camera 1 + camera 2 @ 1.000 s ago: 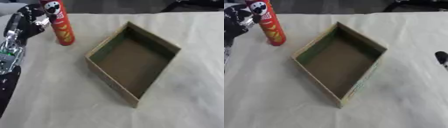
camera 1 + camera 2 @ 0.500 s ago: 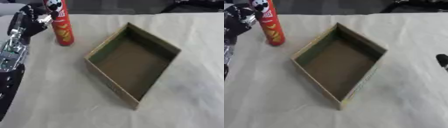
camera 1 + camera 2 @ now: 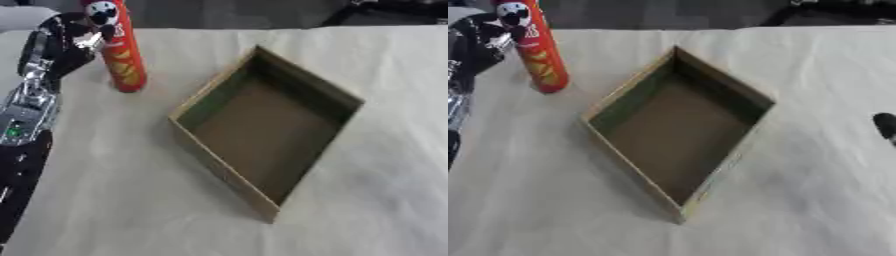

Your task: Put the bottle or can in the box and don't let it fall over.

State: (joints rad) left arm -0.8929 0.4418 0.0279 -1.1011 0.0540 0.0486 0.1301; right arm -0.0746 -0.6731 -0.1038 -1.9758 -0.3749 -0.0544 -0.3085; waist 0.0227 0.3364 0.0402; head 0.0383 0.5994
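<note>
Red can stands upright on the bench, slightly leaning in view, top end cut off by the upper frame edge. White face logo near its top, yellow shapes lower on the label. It's outside the box, not in it.

Left hand is right against the can's upper part, on the side away from the box. Fingers curl toward the label at logo height and look to be touching it; can't tell whether the thumb closes round the far side, so the grip state is unclear. Forearm, black with silver joints, runs from the hand down the left edge of the view.

Box: open-top cardboard tray, on the far side of the can from the left hand, near but apart from the can. Sits diamond-wise on the bench, one corner pointing toward the robot. Inside is bare brown card.

Right hand: only a dark tip shows at the right edge in the right eye view, well apart from the box; its state can't be read.

Bench is covered in pale cloth.
</note>
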